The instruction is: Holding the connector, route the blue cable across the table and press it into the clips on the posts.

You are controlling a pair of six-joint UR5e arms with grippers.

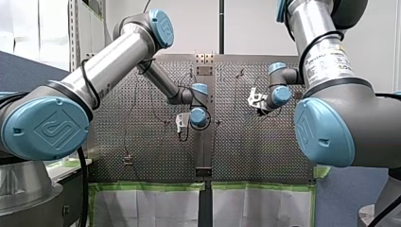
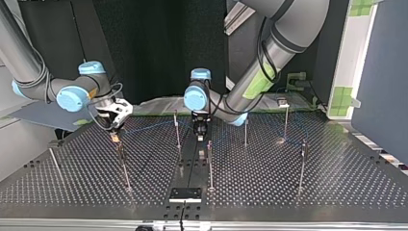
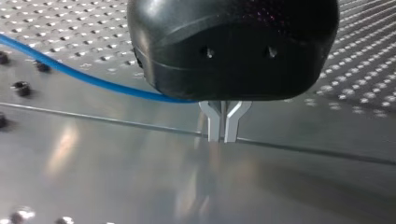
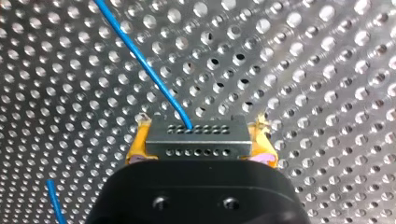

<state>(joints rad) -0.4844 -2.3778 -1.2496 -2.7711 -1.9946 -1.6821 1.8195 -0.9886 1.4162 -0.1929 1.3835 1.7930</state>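
The cable (image 4: 144,65) is bright blue. The connector (image 4: 198,140) is grey, its face dotted with two rows of small dark holes. The pads (image 4: 136,148) of my right gripper (image 4: 198,142) are yellow, its body black. On my left gripper (image 3: 224,133) the body is glossy black and the fingers (image 3: 213,122) pale silver. The tabletop (image 4: 317,60) is silver metal with a grid of round holes. Both my left arm (image 1: 113,56) and my right arm (image 1: 326,52) are silver-grey with light blue joint caps (image 1: 45,127); green tape (image 2: 260,83) bands the left
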